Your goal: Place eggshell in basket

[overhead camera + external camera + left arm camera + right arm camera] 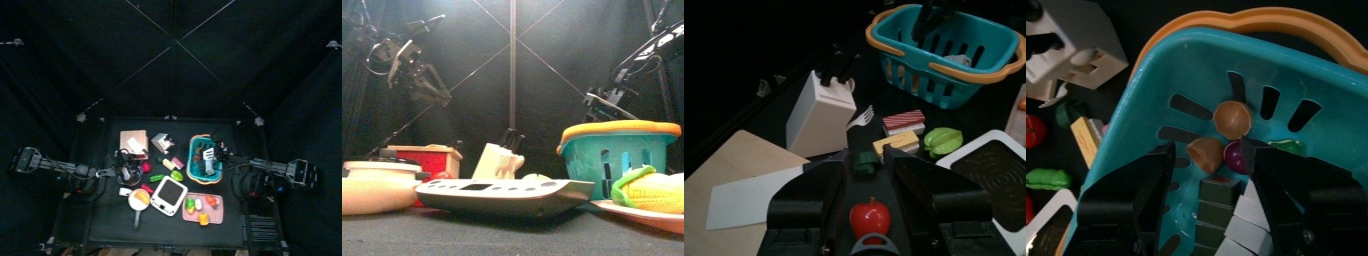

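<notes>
The right gripper [1217, 190] hangs directly over the teal basket [1166, 70], its two black jaws spread wide and holding nothing. Just beyond the jaw tips, on the slotted floor of the basket, lie two tan eggshell halves [1229, 116], one close to the other, with a small purple piece [1239, 154] touching the nearer half and a green scrap [1289, 146] just beside that. The basket's orange band [1280, 22] runs along the rim on the far side from the gripper. Outside the basket wall, to one side of the jaws, a white knife block [1073, 45] with black handles lies on the black table. The left gripper [862, 168] sits apart from the basket, above a pale cutting board [744, 165]; its jaws are apart. Ahead of it stand the knife block, a small red-and-white piece [905, 120], a green vegetable [943, 138] and, farther on, the basket.
</notes>
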